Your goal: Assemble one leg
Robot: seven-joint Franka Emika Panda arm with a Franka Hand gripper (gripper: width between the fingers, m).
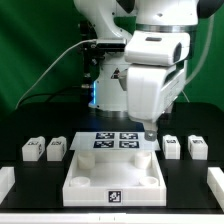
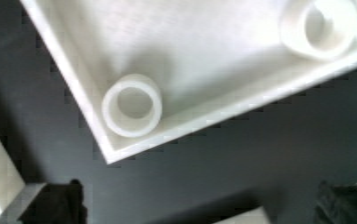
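Note:
Four small white legs with black-and-white tags stand on the black table. Two are at the exterior view's left (image 1: 32,150) (image 1: 56,149) and two at its right (image 1: 171,147) (image 1: 196,147). The large white tray (image 1: 112,175) with corner sockets lies in front. My gripper (image 1: 148,129) hangs by the tray's near right corner, well apart from every leg. In the wrist view the gripper (image 2: 201,205) is open and empty, its dark fingers (image 2: 50,200) far apart. Below it are the tray corner (image 2: 210,70) and a round socket (image 2: 134,105). No leg shows in that view.
The marker board (image 1: 115,140) lies flat behind the tray. White blocks sit at the table's front left (image 1: 5,181) and front right (image 1: 215,181) edges. The robot's base and cables stand behind the board.

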